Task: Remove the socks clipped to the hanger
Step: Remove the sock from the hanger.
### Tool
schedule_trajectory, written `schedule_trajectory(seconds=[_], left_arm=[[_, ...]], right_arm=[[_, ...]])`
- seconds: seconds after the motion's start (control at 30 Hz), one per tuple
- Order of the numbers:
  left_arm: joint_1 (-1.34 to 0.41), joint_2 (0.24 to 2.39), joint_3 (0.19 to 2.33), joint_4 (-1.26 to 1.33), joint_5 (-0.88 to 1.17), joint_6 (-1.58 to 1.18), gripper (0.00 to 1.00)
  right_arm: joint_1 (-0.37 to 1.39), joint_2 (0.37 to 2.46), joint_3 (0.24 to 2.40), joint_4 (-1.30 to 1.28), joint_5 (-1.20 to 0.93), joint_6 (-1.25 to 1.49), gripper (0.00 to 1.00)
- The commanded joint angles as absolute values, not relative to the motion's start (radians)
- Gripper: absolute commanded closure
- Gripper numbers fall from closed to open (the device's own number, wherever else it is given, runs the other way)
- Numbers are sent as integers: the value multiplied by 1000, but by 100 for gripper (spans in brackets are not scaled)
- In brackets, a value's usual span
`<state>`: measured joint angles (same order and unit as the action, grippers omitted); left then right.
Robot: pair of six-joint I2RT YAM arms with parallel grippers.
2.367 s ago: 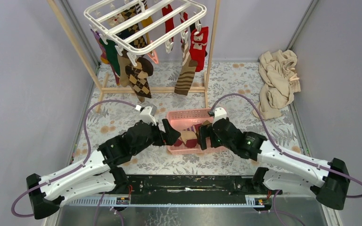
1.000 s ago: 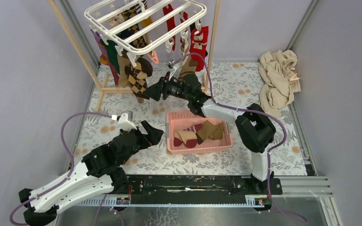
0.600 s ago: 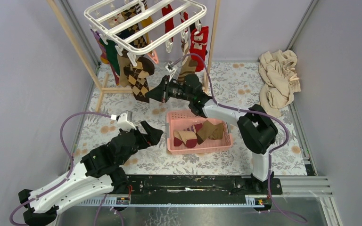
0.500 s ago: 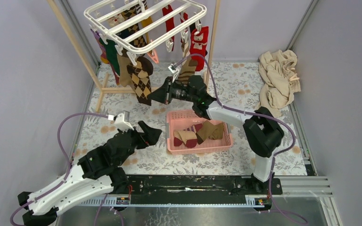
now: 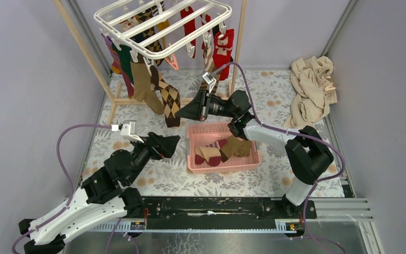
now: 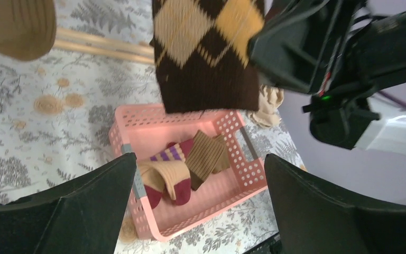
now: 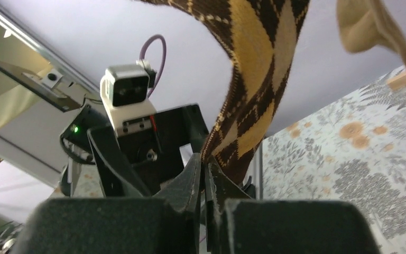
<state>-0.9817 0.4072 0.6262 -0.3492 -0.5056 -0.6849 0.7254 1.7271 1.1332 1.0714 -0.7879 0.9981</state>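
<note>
The white hanger (image 5: 161,27) hangs at the back with several socks clipped under it, among them a red one (image 5: 223,46) and a tan one (image 5: 144,84). A brown argyle sock (image 5: 170,101) stretches down and forward from a clip. My right gripper (image 5: 181,115) is shut on its lower edge; the wrist view shows the argyle sock (image 7: 256,84) pinched between the jaws at the right gripper (image 7: 205,170). My left gripper (image 5: 169,144) stands open, empty, left of the pink basket (image 5: 197,132). From the left wrist, the argyle sock (image 6: 206,58) hangs above the basket (image 6: 129,135).
The pink basket holds a few socks (image 5: 211,153). A wooden pole frame (image 5: 92,61) carries the hanger. A beige cloth heap (image 5: 312,92) lies at the back right. Grey walls close in both sides.
My right gripper has shut on the argyle sock and pulled it forward and to the right, stretching it from its clip. The left arm drew back slightly and lifted.
</note>
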Motion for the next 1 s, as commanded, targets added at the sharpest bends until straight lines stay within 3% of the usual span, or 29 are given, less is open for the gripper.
schedule_trajectory(seconds=[0.0,0.5,0.73,0.97], left_arm=[[-989,365,656,-185,-538,-587,2],[-988,392,625,-40,-462,-550,2],[-986,628,705,54,-283,-507,2],[-909,657,691,137,-141,-516,2]], right_arm=[[719,1674,1099,1226,-866,1117,97],[718,1733,1062,1516,-925,1367,97],[716,1626,1043,1194,-925,1143,97],[694,1557,1040,989,-911,1019,98]])
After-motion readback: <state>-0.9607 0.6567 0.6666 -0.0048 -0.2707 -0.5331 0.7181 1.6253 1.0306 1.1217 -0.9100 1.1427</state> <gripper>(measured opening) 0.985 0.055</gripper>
